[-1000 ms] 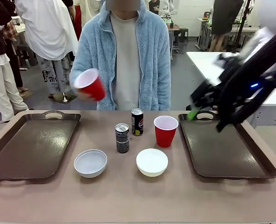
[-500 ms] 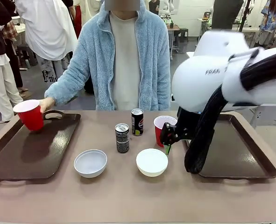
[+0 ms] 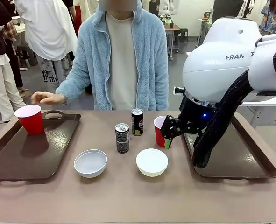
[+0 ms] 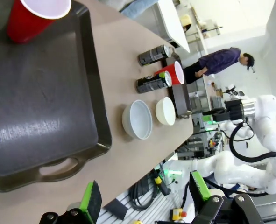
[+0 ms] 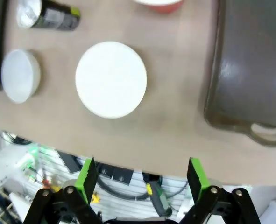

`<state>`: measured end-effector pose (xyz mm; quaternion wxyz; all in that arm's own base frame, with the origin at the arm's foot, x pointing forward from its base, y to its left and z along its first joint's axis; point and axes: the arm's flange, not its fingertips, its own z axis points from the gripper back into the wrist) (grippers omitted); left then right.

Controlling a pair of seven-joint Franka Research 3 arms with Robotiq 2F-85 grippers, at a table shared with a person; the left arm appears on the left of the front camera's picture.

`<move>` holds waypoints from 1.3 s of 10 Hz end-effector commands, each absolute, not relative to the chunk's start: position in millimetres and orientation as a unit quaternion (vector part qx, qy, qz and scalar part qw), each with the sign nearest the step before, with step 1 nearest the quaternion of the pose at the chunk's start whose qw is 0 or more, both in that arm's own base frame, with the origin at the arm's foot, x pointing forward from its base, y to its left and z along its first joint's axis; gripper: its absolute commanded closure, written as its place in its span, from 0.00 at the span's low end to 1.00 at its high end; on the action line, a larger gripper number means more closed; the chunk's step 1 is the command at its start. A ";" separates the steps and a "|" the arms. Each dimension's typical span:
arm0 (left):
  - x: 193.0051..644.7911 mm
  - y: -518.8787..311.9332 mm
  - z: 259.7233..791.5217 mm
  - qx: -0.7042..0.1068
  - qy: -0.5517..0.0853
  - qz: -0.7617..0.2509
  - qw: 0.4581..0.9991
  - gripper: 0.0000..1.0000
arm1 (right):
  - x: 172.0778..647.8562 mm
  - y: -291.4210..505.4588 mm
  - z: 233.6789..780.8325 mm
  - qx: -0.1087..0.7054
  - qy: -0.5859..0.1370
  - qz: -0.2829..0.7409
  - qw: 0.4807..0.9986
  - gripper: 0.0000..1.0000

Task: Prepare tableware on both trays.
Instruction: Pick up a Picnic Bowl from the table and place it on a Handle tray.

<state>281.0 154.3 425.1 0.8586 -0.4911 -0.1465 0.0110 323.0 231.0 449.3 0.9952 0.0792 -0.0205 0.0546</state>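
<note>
Your right arm [image 3: 222, 65] bends down over the right tray [image 3: 243, 161], its claw [image 3: 168, 135] spread open and empty, near the middle red cup [image 3: 158, 126]. Bare table lies this side of the cream bowl [image 3: 152, 161]. The other cup [image 3: 30, 119] stands on the left tray [image 3: 16, 158].

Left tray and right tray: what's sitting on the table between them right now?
Front view: left bowl, right bowl, near can, far can and a red cup by the right tray.

One red cup [image 3: 30, 119] stands on the left tray [image 3: 30, 156]; the other cup [image 3: 159, 131], bowls [image 3: 90, 163] [image 3: 152, 161] and cans [image 3: 122, 137] [image 3: 137, 122] sit between it and the right tray [image 3: 243, 158].
</note>
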 end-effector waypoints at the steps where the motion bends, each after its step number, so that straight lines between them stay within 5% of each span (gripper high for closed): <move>1: 281.5 153.2 425.7 -0.500 -0.150 0.011 0.853 0.00 | 359.0 257.0 407.2 0.039 -0.073 0.036 0.996 0.00; 4: 281.5 153.2 425.7 -0.500 -0.150 0.011 0.853 0.00 | 399.0 276.7 379.0 0.041 -0.105 0.022 0.993 0.00; 8: 281.5 153.2 425.7 -0.500 -0.150 0.011 0.853 0.00 | 410.4 287.9 348.0 0.024 -0.019 0.014 0.999 0.00; 9: 281.5 153.2 425.7 -0.500 -0.150 0.011 0.853 0.00 | 411.2 286.5 344.4 0.016 0.008 0.001 1.000 0.20; 10: 281.5 153.2 425.7 -0.500 -0.150 0.011 0.853 0.00 | 412.6 285.9 344.0 0.012 0.015 0.001 1.000 0.59; 12: 281.5 153.2 425.7 -0.500 -0.150 0.011 0.853 0.00 | 412.0 285.4 345.4 0.011 0.019 0.001 1.000 1.00; 13: 281.5 153.2 425.7 -0.500 -0.150 0.011 0.853 0.00 | 411.0 283.8 345.6 0.012 0.020 0.002 1.000 1.00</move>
